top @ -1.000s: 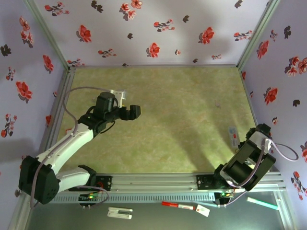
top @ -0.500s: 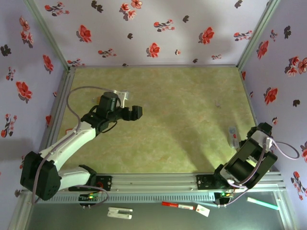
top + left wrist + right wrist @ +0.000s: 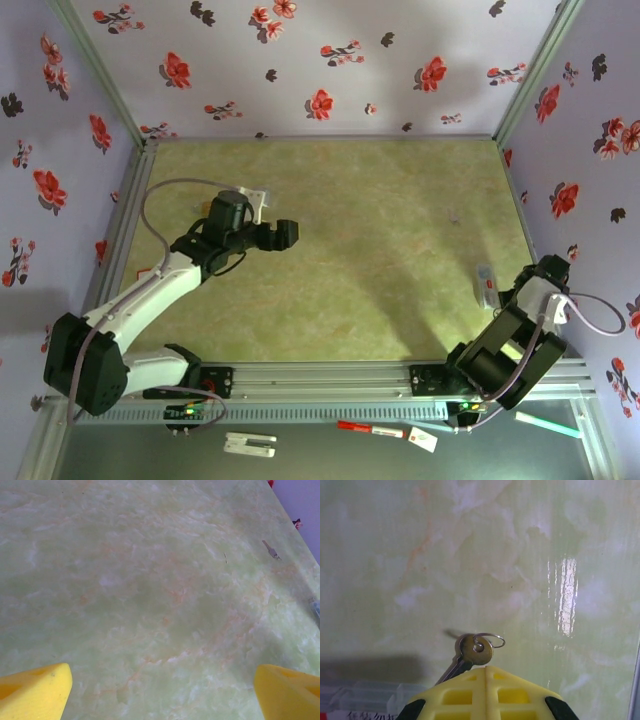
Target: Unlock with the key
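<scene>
A small brass key (image 3: 479,651) with a wire ring (image 3: 492,639) sticks out just past the tips of my right gripper (image 3: 485,669). That gripper is shut, and the key's blade runs down-left behind its yellow fingers. The key casts a thin shadow on the green marbled table (image 3: 470,555). From above, my right gripper (image 3: 548,272) sits near the table's right edge. My left gripper (image 3: 283,233) hovers over the left-middle of the table; its yellow fingers (image 3: 35,690) stand wide apart with nothing between them. No lock is recognisable.
A clear packet with a red label (image 3: 487,283) lies beside the right gripper and shows again as a clear packet (image 3: 350,700). A tiny metal piece (image 3: 455,215) lies right of centre on the table, seen too as a metal piece (image 3: 271,551). Flowered walls enclose the table.
The right arm has risen slightly. The left gripper has edged a little to the right and stays open.
</scene>
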